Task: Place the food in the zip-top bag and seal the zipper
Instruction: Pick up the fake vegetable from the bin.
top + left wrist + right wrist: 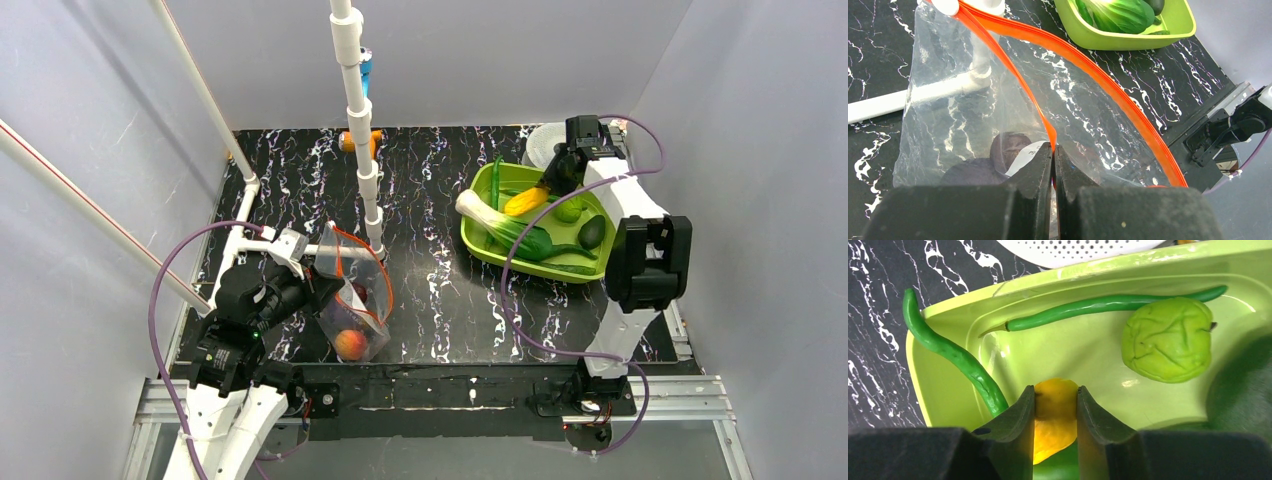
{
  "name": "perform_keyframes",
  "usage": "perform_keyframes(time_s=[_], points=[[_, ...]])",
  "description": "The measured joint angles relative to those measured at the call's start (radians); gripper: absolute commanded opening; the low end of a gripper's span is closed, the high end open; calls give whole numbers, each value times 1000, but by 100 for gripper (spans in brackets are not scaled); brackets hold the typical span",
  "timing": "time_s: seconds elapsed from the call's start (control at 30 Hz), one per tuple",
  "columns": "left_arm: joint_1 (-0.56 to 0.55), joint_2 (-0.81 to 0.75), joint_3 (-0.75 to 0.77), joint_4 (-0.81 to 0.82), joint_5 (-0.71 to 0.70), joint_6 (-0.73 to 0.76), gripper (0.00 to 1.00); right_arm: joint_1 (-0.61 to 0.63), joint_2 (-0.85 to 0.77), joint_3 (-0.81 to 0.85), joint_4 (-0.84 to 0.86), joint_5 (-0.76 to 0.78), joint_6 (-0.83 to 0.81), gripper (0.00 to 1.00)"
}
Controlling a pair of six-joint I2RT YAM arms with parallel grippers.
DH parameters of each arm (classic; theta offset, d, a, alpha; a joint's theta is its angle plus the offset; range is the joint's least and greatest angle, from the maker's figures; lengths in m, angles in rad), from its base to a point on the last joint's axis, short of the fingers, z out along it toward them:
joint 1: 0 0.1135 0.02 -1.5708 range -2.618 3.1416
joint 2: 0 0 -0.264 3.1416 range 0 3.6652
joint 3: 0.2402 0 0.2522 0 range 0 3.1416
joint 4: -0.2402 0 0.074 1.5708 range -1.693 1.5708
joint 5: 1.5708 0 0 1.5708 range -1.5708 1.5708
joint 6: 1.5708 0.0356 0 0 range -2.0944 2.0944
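White label [1023, 155] is seen through the zip-top bag [365, 310], its writing too blurred to be read. The bag is held open over the black marbled table [440, 300], its zipper [1088, 65] pinched by the left gripper [1053, 148]. The yellow piece [1055, 425] is clamped by the right gripper [1054, 390] in the lime-green tray [943, 390]. The table is enclosed by grey walls [90, 100].

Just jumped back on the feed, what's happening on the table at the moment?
The left tool is clamped on the zipper, holding the zip-top bag open. An orange-red peach and a dark purple plum are already inside. The right tool is down in the lime-green tray, its fingers closed around the yellow piece. The light green leafy ball, green pods and dark green avocado lie in the tray, not yet bagged.
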Motion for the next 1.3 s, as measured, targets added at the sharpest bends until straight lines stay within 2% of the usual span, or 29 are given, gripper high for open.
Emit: perform_keyframes(time_s=[0.47, 0.7, 1.07, 1.3], points=[[0, 0, 0, 0, 0, 0, 0, -48, -155, -64, -40, 207, -52, 1], [0, 0, 0, 0, 0, 0, 0, -48, -275, -138, -18, 218, -52, 1], [0, -2, 0, 0, 0, 0, 0, -69, -274, -201, 18, -16, 32, 1], [0, -11, 0, -2, 0, 0, 0, -161, -252, -246, 71, -202, 116, 1]])
